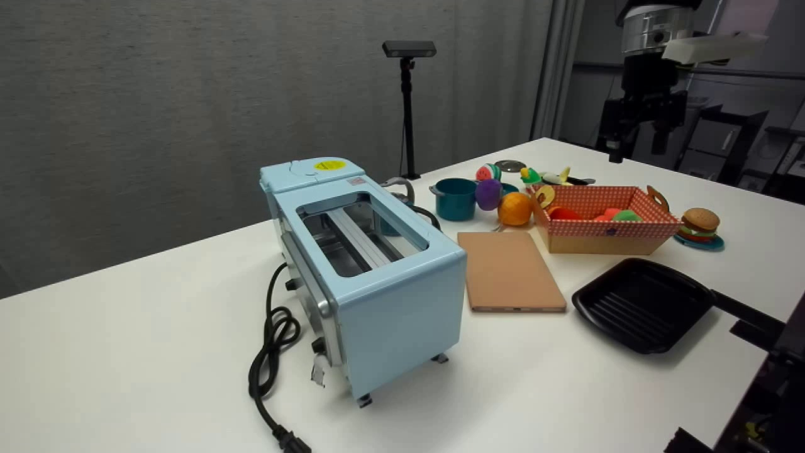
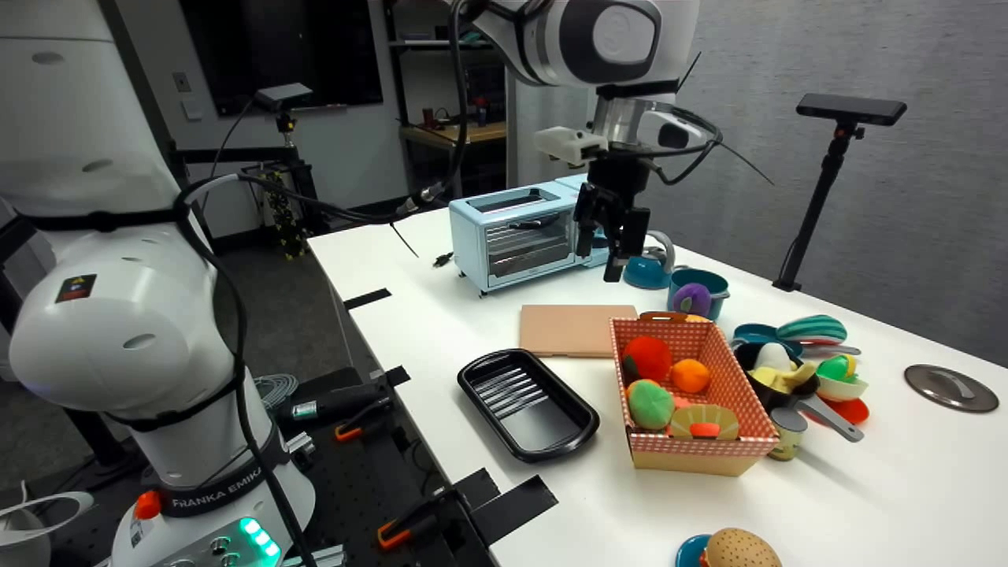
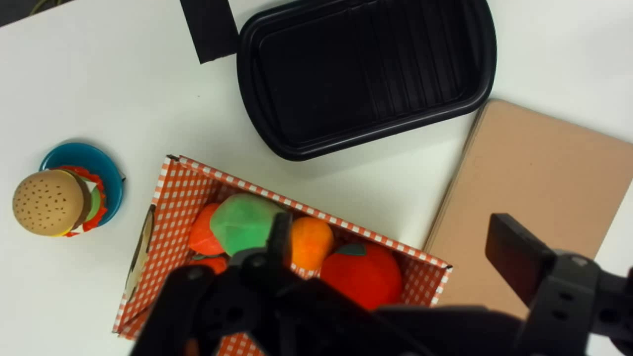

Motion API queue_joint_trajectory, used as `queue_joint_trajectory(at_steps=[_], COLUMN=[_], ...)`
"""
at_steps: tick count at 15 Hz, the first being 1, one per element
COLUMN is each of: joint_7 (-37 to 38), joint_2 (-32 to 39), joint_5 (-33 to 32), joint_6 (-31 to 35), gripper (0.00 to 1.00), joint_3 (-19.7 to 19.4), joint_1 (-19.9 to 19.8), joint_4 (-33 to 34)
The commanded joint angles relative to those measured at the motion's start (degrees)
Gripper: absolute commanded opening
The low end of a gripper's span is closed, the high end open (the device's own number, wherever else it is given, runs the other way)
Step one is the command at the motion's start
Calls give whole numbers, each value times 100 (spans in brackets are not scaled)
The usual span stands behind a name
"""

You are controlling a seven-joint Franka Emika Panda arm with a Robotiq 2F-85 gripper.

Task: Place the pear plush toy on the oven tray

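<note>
The pear plush toy, green and rounded, lies inside the red-checkered crate near its wall; it shows in both exterior views (image 1: 627,216) (image 2: 650,405) and in the wrist view (image 3: 243,222), where a finger partly covers it. The oven tray, a black pan with a ribbed half and raised rim, lies on the table beside the crate in both exterior views (image 1: 641,302) (image 2: 543,413) and in the wrist view (image 3: 316,79). My gripper is open and empty, well above the table, in both exterior views (image 1: 637,150) (image 2: 600,256) and in the wrist view (image 3: 393,227).
The checkered crate (image 2: 701,461) also holds a red toy (image 2: 647,358) and an orange toy (image 2: 691,376). A brown board (image 1: 512,270) lies near the tray. A blue toaster oven (image 1: 402,333), a teal pot (image 1: 456,199) and a toy burger (image 3: 49,202) stand around.
</note>
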Motion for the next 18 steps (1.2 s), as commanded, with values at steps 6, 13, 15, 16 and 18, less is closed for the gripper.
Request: queue_joint_trajectory(at_steps=[6, 13, 15, 16, 18], joint_7=[-4, -4, -4, -4, -7], joint_2=[406, 406, 406, 406, 453], joint_5=[5, 5, 5, 5, 13], joint_6=[-10, -10, -10, -10, -62], gripper=[100, 100, 100, 100, 100], joint_3=[-42, -42, -42, -42, -47], joint_1=[25, 25, 25, 25, 19], joint_4=[353, 371, 372, 372, 409])
